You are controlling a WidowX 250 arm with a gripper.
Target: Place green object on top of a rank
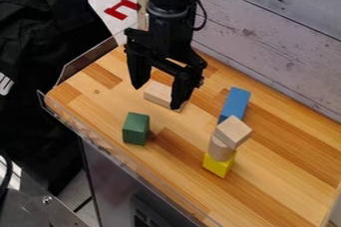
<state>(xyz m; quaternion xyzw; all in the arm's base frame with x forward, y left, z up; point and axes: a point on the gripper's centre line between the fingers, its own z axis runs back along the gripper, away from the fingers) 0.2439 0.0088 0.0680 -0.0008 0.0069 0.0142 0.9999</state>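
Over the upper left of the table, the black gripper [157,95] hangs open, its two fingers spread wide with nothing held between them. The green block [136,128] stands on the table nearer the front left edge, below the gripper in the view and apart from it. Right of centre is a stack: a yellow block [218,165] at the bottom, a natural wood cylinder [220,148] on it, and a natural wood cube [233,132] on top, turned at an angle.
A natural wood block [158,93] lies behind the gripper's fingers. The blue block [235,103] is just behind the stack. A clear guard [113,154] runs along the table's front left edge, and a whitewashed plank wall [279,37] rises behind.
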